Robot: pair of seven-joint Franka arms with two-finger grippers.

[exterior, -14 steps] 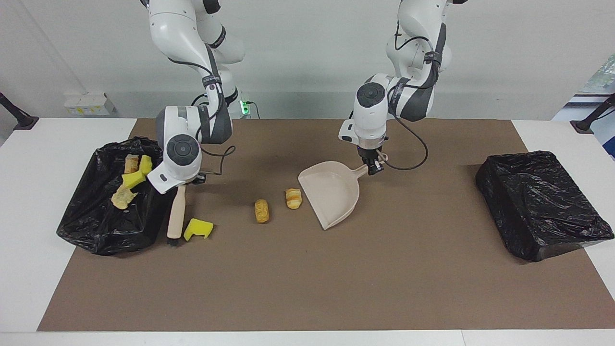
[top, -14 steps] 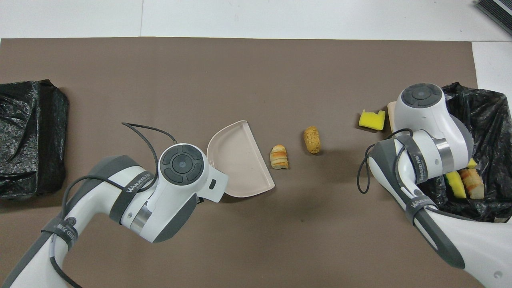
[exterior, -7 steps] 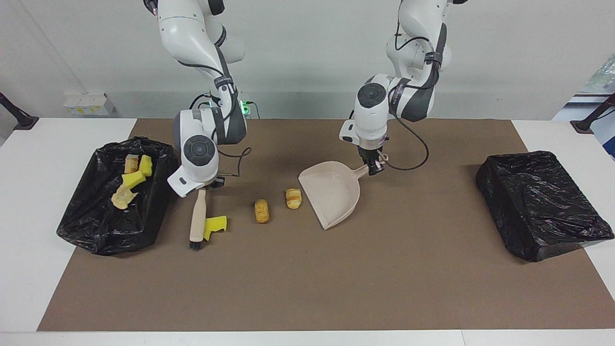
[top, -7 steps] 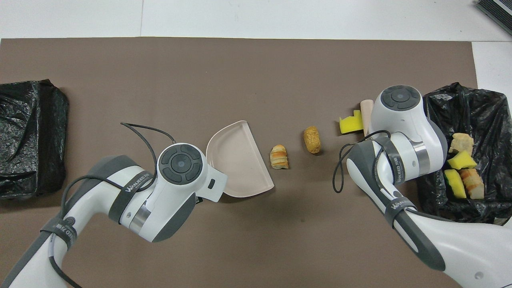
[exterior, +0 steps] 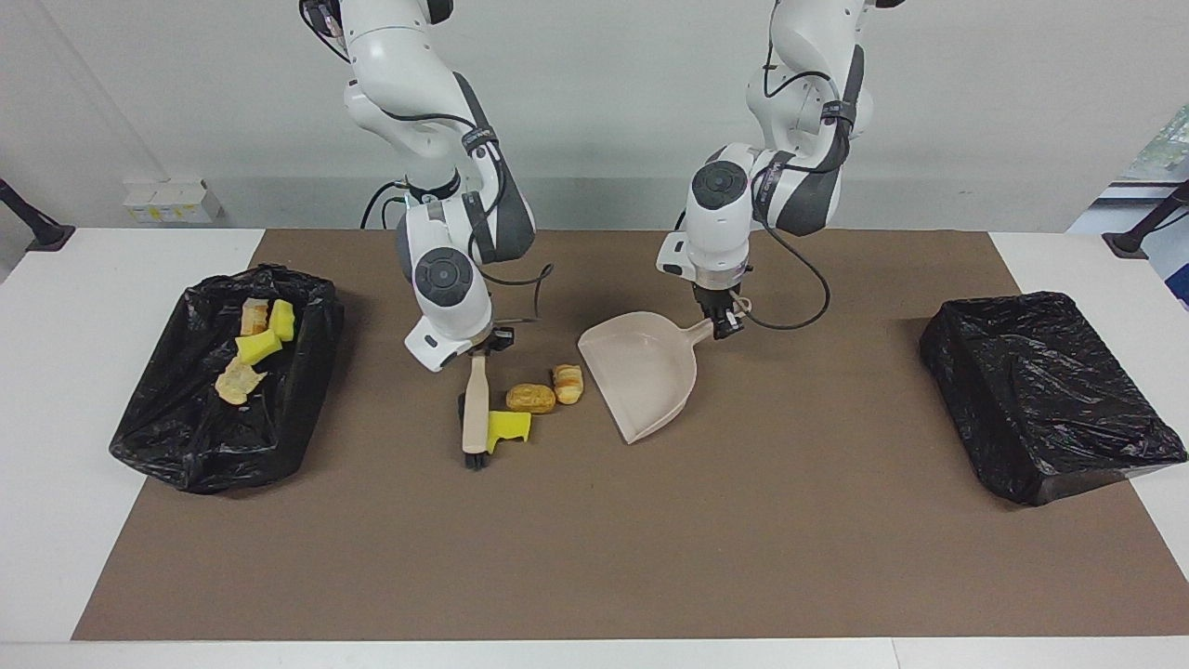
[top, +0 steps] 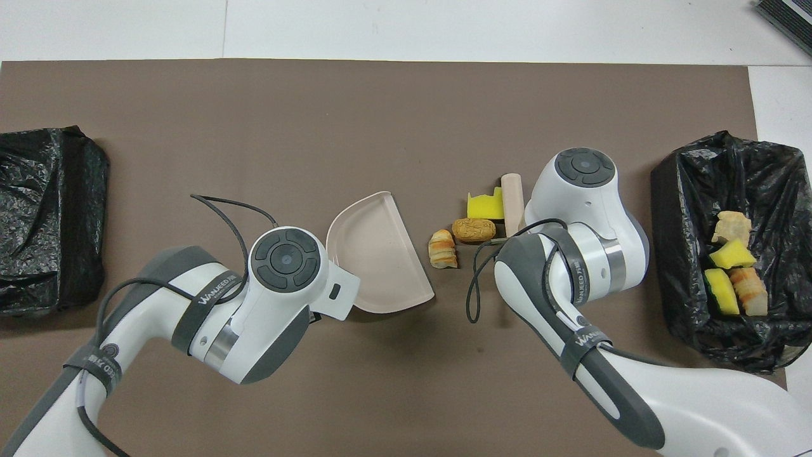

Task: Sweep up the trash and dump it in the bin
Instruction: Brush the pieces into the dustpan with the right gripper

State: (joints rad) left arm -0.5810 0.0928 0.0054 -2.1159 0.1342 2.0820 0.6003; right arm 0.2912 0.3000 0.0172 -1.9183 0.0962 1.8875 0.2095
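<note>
I have the right gripper (exterior: 482, 348) with its fingers clamped on the brush (exterior: 476, 418), bristles down on the counter's brown mat (exterior: 594, 557). A yellow sponge chunk (exterior: 508, 427) touches the brush; two bread pieces (exterior: 531, 398) lie between it and the dustpan (exterior: 646, 372). My left gripper (exterior: 724, 323) grips the dustpan's handle. More scraps (exterior: 243, 358) sit in the bin (exterior: 186, 446) at the right arm's end.

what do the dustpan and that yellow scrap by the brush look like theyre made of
Dustpan: probably hard plastic, smooth matte beige, one moulded piece with a raised rim. Yellow scrap: likely sponge foam, bright, dull-surfaced, with cut, blocky edges.
</note>
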